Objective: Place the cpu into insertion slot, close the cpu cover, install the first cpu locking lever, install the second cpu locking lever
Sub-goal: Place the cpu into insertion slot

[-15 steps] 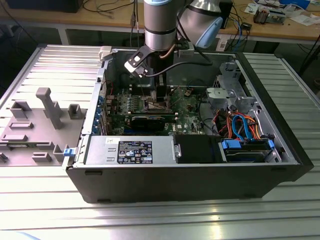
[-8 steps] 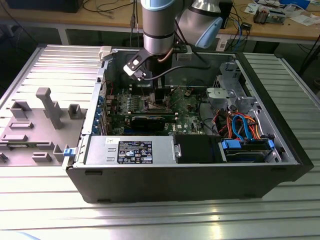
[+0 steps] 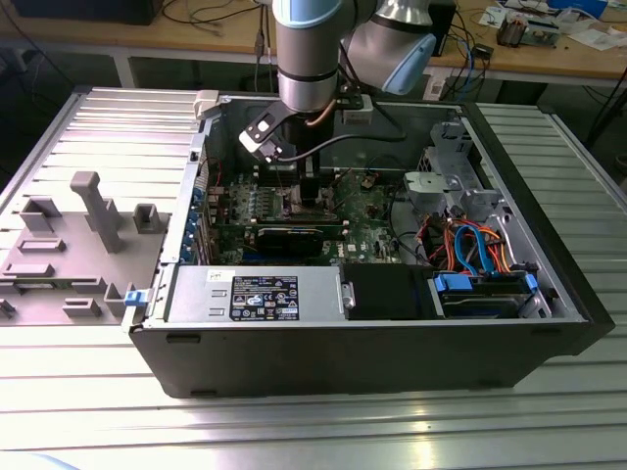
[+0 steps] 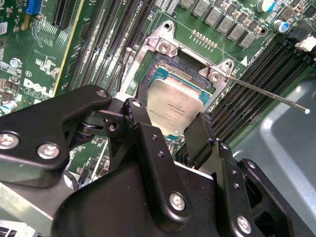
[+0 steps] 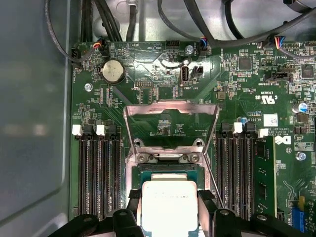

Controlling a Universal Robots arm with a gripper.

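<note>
**Cpu clamped in the claw, right over the open insertion slot**

Nearest in both wrist views, the gripper (image 4: 170,126) (image 5: 169,213) has its two black fingers (image 4: 140,121) pressed against opposite edges of the cpu (image 4: 173,101) (image 5: 169,203). The silver top faces up, and this edge hold leaves the underside free to meet the insertion slot (image 4: 168,74) (image 5: 168,170) directly beneath. Whether the chip already rests in the slot I cannot tell. At the slot's far edge the cpu cover (image 5: 170,105) stands hinged upright, which leaves the opening clear. A thin locking lever (image 4: 266,94) angles away from the slot's corner, unlatched, over the memory slots (image 5: 96,168) that flank it. Beyond the slot lie the green motherboard (image 5: 237,89) and a coin battery (image 5: 112,70).
</note>
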